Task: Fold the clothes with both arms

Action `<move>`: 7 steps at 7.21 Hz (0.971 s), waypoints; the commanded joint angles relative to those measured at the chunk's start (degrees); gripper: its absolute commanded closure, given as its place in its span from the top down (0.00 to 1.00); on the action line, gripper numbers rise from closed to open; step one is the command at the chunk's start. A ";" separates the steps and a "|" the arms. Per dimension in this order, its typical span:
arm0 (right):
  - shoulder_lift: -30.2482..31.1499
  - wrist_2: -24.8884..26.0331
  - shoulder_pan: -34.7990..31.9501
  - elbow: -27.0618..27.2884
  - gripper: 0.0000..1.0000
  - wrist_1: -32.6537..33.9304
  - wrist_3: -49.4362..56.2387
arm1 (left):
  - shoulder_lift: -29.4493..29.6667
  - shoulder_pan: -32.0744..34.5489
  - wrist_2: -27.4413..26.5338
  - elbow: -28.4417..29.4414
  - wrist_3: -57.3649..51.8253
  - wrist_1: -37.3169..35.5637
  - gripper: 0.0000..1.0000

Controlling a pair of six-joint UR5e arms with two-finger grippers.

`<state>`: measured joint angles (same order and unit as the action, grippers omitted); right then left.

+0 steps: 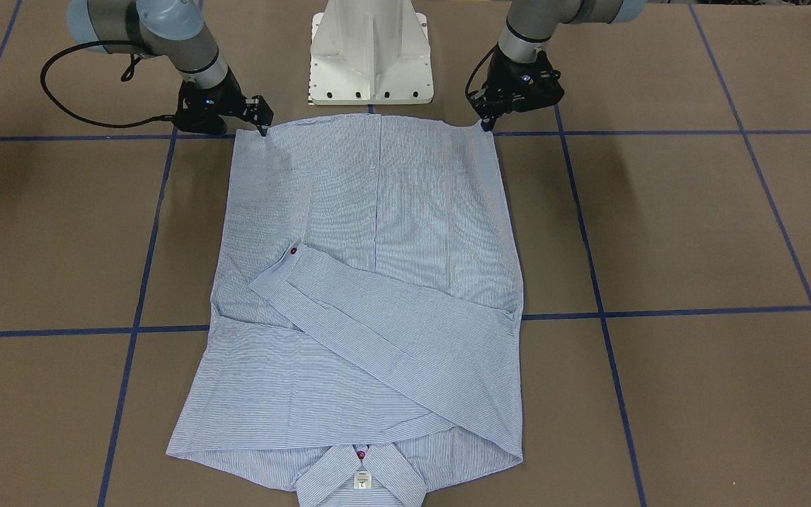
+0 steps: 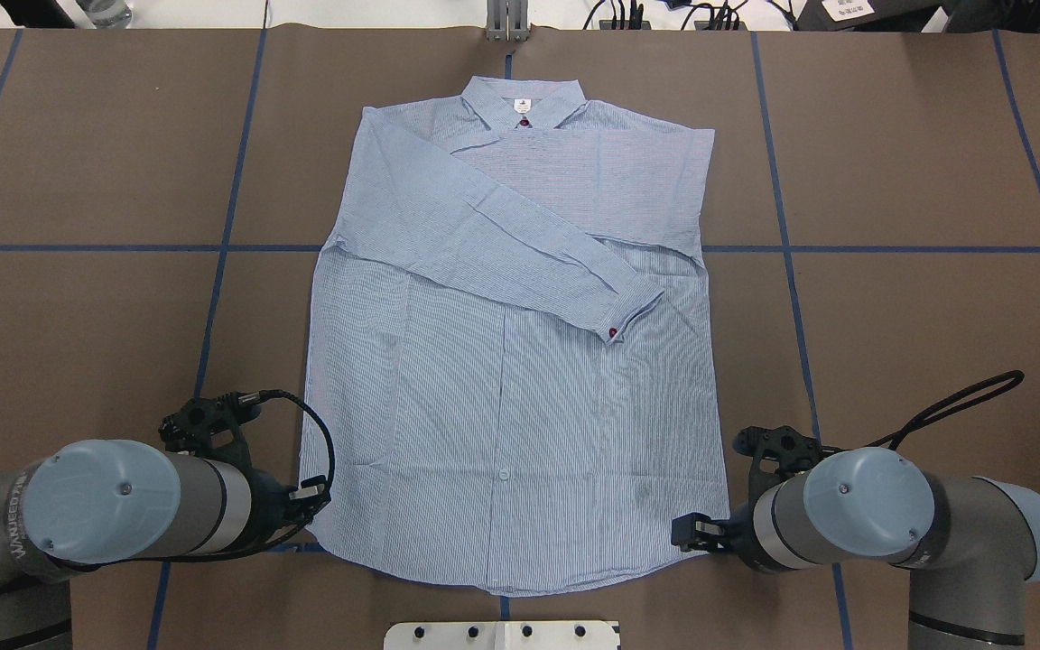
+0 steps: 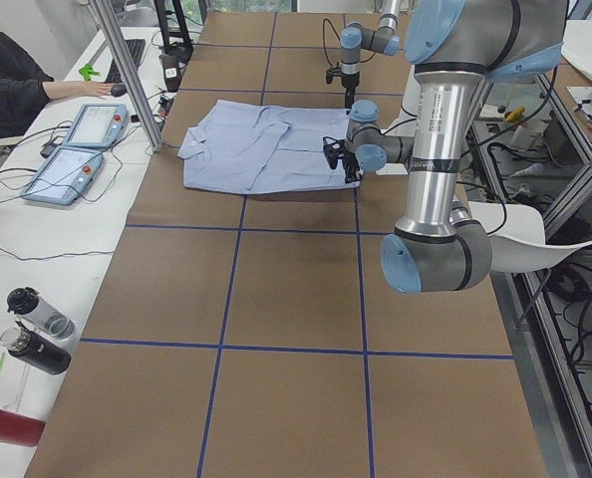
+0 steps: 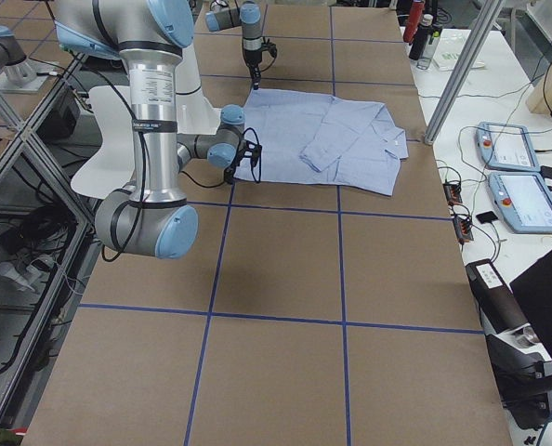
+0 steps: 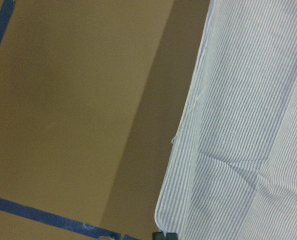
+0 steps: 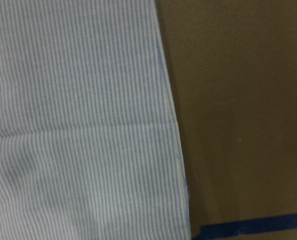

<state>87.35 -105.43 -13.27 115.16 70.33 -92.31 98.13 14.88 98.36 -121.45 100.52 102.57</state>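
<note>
While the left gripper (image 1: 487, 125) and the right gripper (image 1: 263, 127) sit at the hem corners of the shirt (image 1: 377, 211), the left one is shut, but I cannot tell whether the right one is clamped on cloth or apart. The shirt lies flat on the table (image 1: 694, 225), sleeves crossed on top, collar away from the base (image 1: 370, 63).

shirt (image 2: 511, 406): thin woven cloth, matt, faintly creased | table (image 2: 917, 135) under shirt: brown paper, matt, smooth | left arm (image 2: 213, 515) beside shirt: satin grey metal tube | joint cap (image 2: 100, 501): smooth light-blue plastic
</note>
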 commanded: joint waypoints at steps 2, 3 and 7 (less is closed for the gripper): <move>-0.08 0.05 -0.17 0.24 0.76 0.33 -0.15 | 0.04 0.15 -0.01 0.08 -0.15 0.00 0.00; -0.08 -0.04 -0.17 0.24 0.68 0.33 -0.15 | 0.04 0.24 -0.01 0.08 -0.15 -0.09 0.00; 0.36 -0.13 -0.17 0.24 0.44 0.33 -0.33 | 0.04 0.94 -0.01 0.08 -0.42 0.00 0.00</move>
<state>87.41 -105.52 -13.45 115.40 70.66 -92.63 98.17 15.61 98.35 -121.38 100.21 102.51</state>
